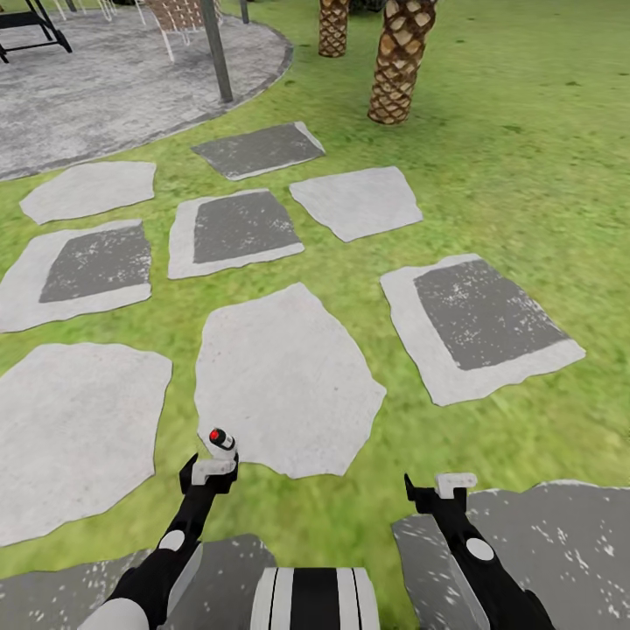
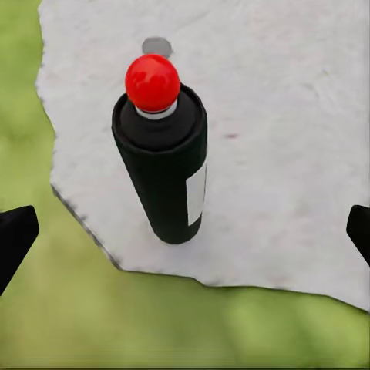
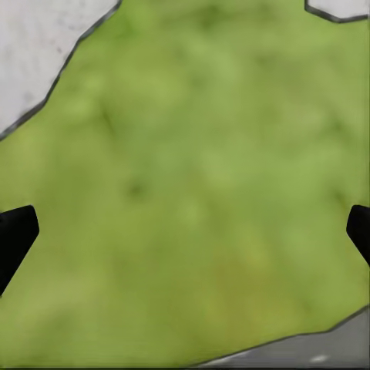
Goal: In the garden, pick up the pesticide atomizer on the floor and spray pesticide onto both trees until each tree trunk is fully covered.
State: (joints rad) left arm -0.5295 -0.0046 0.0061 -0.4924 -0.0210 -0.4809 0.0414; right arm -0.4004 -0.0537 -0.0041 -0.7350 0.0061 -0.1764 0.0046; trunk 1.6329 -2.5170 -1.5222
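The left gripper (image 1: 213,470) hangs low over the near edge of a pale stepping stone (image 1: 284,381), its two black fingertips (image 2: 15,235) spread wide apart with nothing between them. The spray bottle (image 2: 163,173) stands upright on that stone just ahead of the gripper — a small black cylinder with a white label on one side and a round red knob on top. In the left wrist view it sits between the lines of the two fingers but beyond their tips, touching neither. In the head view the bottle (image 1: 222,443) shows just past the gripper, close to where the stone meets the grass (image 1: 490,140).

The right gripper (image 1: 442,490) hovers over bare lawn between stones, well apart from the bottle; its fingertips (image 3: 17,231) are likewise spread, holding nothing, with blurred green grass beneath them and corners of paving at the edges of the right wrist view.

Farther out, more stepping stones lie scattered across the lawn — some pale, some with dark grey centres (image 1: 486,315). Beyond them are a round paved patio (image 1: 114,79) with a slim grey post (image 1: 216,48) at its rim and two scaly palm trunks (image 1: 398,57).
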